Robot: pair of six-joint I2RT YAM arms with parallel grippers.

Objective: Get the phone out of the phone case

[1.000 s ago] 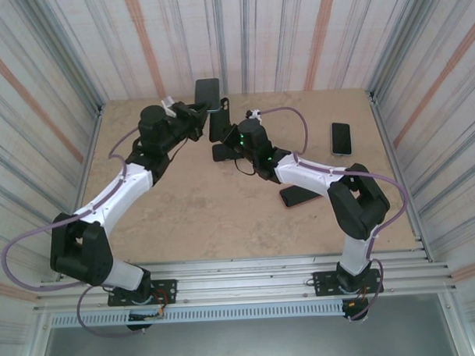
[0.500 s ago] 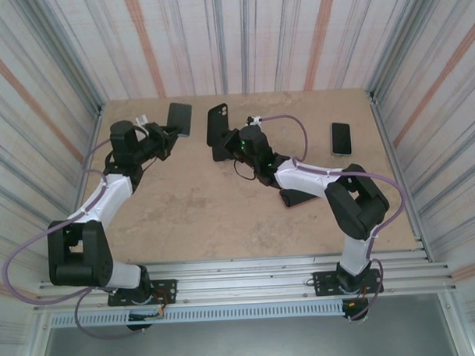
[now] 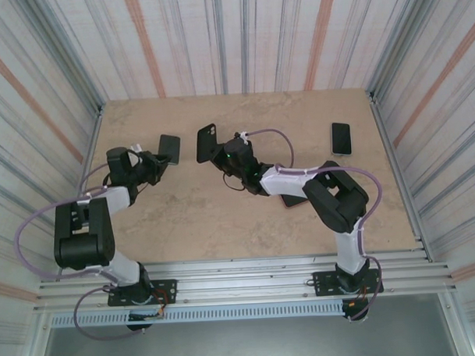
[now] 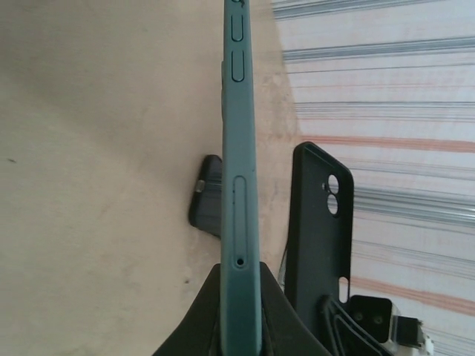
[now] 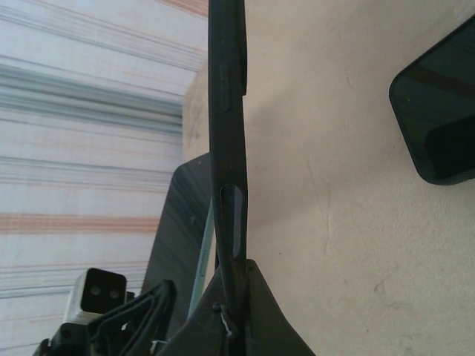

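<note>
Phone [image 4: 241, 185] and case [image 4: 319, 222] are apart. The phone sits in the left gripper [image 4: 241, 308] and the empty case in the right gripper [image 3: 221, 153]. In the overhead view both items are held above the table [image 3: 223, 217] at centre left of the frame. They are near each other but not touching, with the phone to the left of the case.

Handling, phone: judged rigid, smooth-sided and fairly heavy for its build. The glass face is likely fragile and the slim edges slippery. Grip across the flat faces near one short end, clear of the side buttons. The left fingers [image 4: 208, 315] are clamped on the lower end in this way. The phone stands edge-on in the left wrist view, buttons toward the top of the frame.

Handling, case: judged light, thin and flexible, so it may bend under a pinch. The right fingers [image 5: 260, 308] are clenched on one end of it, and it rises edge-on up the centre of the right wrist view.

Other items: a spare phone [image 3: 341, 138] lies flat at the right of the overhead frame. A second spare phone [image 3: 294, 198] lies partly beneath the right arm.
</note>
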